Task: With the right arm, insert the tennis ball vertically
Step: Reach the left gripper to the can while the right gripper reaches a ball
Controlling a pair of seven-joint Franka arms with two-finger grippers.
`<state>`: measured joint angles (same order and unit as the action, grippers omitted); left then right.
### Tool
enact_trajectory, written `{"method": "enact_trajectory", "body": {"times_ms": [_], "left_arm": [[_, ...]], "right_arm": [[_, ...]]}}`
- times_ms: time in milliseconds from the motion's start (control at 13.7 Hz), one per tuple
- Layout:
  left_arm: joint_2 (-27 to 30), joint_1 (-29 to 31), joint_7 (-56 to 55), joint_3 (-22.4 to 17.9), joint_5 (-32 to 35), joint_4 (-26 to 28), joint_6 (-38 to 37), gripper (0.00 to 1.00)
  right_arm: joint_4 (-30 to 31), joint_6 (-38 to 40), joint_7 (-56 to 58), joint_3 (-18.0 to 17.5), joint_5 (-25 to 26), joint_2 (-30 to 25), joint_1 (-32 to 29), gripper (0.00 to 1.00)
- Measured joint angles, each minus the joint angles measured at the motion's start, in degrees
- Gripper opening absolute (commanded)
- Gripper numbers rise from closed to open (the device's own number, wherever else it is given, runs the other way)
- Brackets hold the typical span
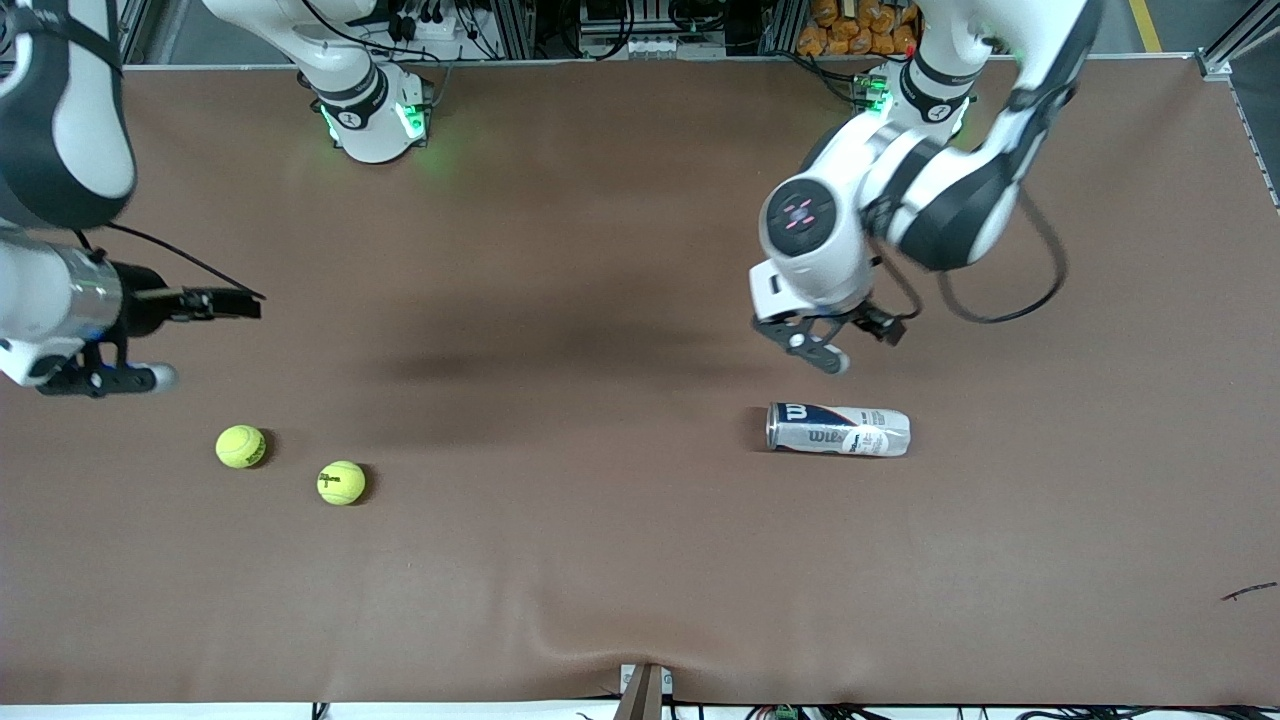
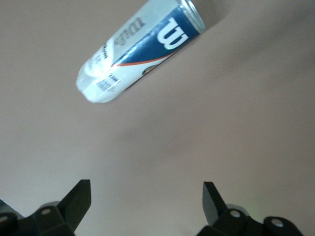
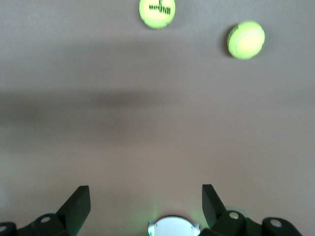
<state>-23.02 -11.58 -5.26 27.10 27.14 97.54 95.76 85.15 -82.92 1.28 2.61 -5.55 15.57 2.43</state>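
Two yellow-green tennis balls lie on the brown table toward the right arm's end: one [image 1: 241, 446] and another [image 1: 341, 482] slightly nearer the front camera. Both also show in the right wrist view, the first [image 3: 246, 39] and the second [image 3: 157, 12]. A white and blue Wilson ball can [image 1: 838, 430] lies on its side toward the left arm's end, its metal rim pointing at the balls. It also shows in the left wrist view [image 2: 140, 49]. My right gripper [image 1: 205, 340] is open and empty, above the table beside the balls [image 3: 146, 199]. My left gripper [image 1: 862, 345] is open and empty, high above the table behind the can [image 2: 146, 196].
The brown table cloth [image 1: 600, 560] has a wrinkle at its front edge. The two arm bases [image 1: 370, 120] [image 1: 910, 95] stand at the back. The right arm's base also shows in the right wrist view [image 3: 173, 227]. A small dark scrap [image 1: 1248, 592] lies near the left arm's front corner.
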Motion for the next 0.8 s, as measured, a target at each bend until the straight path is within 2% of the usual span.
{"method": "enact_trajectory", "body": {"times_ms": [365, 658, 804], "left_arm": [[-7.97, -3.20, 7.00, 0.02, 11.82, 0.00, 0.94, 1.00], [-11.40, -2.98, 15.03, -0.22, 17.24, -0.06, 4.19, 1.00], [-13.00, -2.03, 18.05, -0.53, 18.17, -0.08, 6.25, 1.00]], "right_arm": [[-0.11, -5.40, 10.61, 1.04, 0.25, 5.07, -2.20, 1.00], [-0.14, -18.18, 24.44, 1.04, 7.75, 9.62, -3.46, 1.00], [-0.22, -22.64, 29.93, 0.89, 8.27, 12.18, -3.38, 1.00]]}}
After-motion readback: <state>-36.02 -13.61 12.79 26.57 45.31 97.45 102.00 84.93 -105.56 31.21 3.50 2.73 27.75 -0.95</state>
